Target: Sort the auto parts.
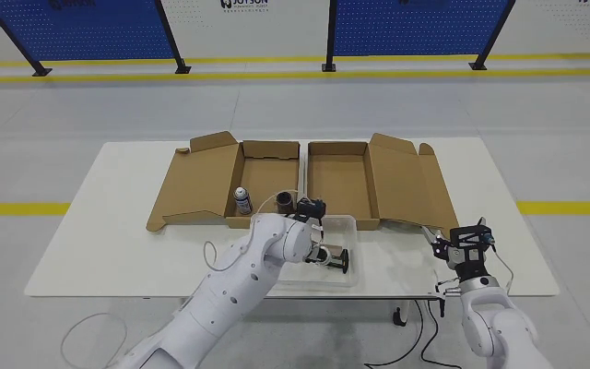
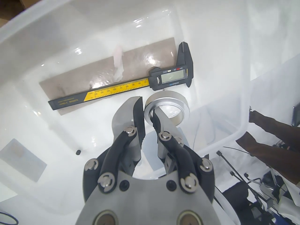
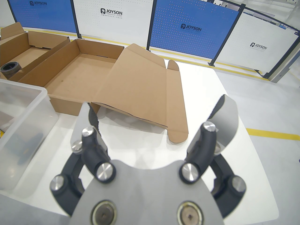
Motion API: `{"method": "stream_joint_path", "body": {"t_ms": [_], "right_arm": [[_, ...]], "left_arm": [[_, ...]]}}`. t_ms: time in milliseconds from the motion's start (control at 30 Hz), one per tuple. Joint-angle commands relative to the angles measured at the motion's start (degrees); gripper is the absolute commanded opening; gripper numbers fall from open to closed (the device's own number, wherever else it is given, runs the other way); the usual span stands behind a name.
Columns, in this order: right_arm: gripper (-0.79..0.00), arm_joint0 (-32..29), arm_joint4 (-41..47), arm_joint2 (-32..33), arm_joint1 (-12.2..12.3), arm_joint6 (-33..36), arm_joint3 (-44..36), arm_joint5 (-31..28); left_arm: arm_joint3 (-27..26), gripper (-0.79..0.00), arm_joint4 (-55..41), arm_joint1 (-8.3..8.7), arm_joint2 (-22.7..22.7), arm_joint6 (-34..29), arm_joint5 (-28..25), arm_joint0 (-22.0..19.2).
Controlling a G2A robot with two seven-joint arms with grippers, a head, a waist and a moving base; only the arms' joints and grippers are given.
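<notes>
Left fingers [image 2: 138,115] clamp the metal ring [image 2: 172,100] wall beside the caliper [image 2: 121,87] in the bin [image 2: 211,47]; right fingers [image 3: 225,118] spread apart

Top: overhead, facing table [image 1: 111,212]; wrist views low, near (all 3 share bin [image 3: 25,85]).

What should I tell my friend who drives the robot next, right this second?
Left claw: shut on the silver ring, inside the clear bin.
Right claw: open, holding nothing, above the table beside the right box.
Done: a bottle and a dark cylinder stand in the left box.
Left: box the ring, then probably the caliper lying in the bin.
</notes>
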Motion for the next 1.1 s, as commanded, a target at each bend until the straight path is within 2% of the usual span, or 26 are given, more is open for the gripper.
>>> {"method": "stream_joint_path", "body": {"t_ms": [0, 233, 500, 833, 1067], "right_arm": [[0.000, 0.00, 0.00, 0.00, 0.00, 0.00, 0.00, 0.00], [0.000, 0.00, 0.00, 0.00, 0.00, 0.00, 0.00, 0.00], [0.000, 0.00, 0.00, 0.00, 0.00, 0.00, 0.00, 0.00], [0.000, 0.00, 0.00, 0.00, 0.00, 0.00, 0.00, 0.00], [0.000, 0.00, 0.00, 0.00, 0.00, 0.00, 0.00, 0.00]], "left_arm": [[-2.21, -0.785, 0.53, 0.31, -0.94, -0.03, -0.13, 0.65], [-8.73, -0.785, 2.40, 1.26, -3.65, -0.23, -0.48, 3.31], [-11.55, -0.785, 3.52, 1.71, -4.90, -0.07, -0.96, 4.93], [-11.19, -0.785, 3.66, 1.70, -5.42, 0.72, -1.27, 4.46], [-7.80, -0.785, 3.24, 1.30, -6.64, 4.96, -1.76, 0.65]]}}
